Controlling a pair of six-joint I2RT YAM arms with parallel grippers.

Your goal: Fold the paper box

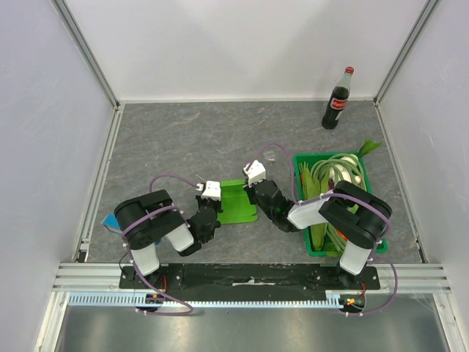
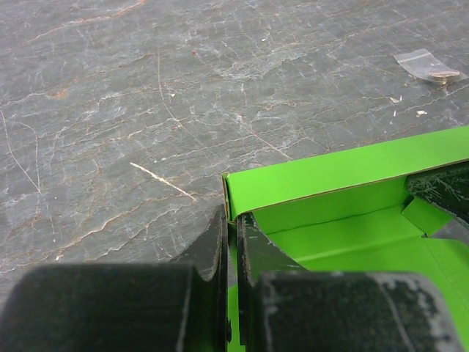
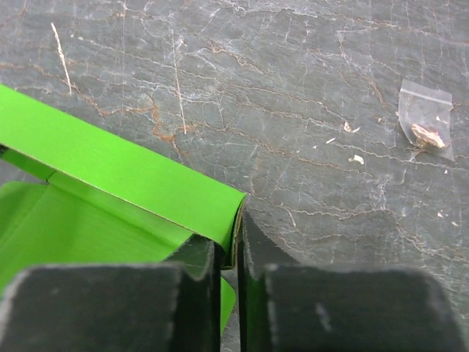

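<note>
The paper box [image 1: 237, 201] is a small lime-green card piece lying on the grey table between my two arms. My left gripper [image 1: 213, 208] is shut on its left side wall; in the left wrist view the fingers [image 2: 233, 233] pinch the folded corner of the box [image 2: 344, 176]. My right gripper [image 1: 256, 196] is shut on its right side wall; in the right wrist view the fingers [image 3: 238, 238] clamp the rolled-over edge of the box [image 3: 124, 180]. The far flap is folded inward over the box floor.
A green crate [image 1: 302, 166] of vegetables stands right of the box, beside my right arm. A cola bottle [image 1: 337, 100] stands at the back right. A small clear bag [image 1: 270, 155] lies behind the box. A blue block [image 1: 111, 222] lies at the far left.
</note>
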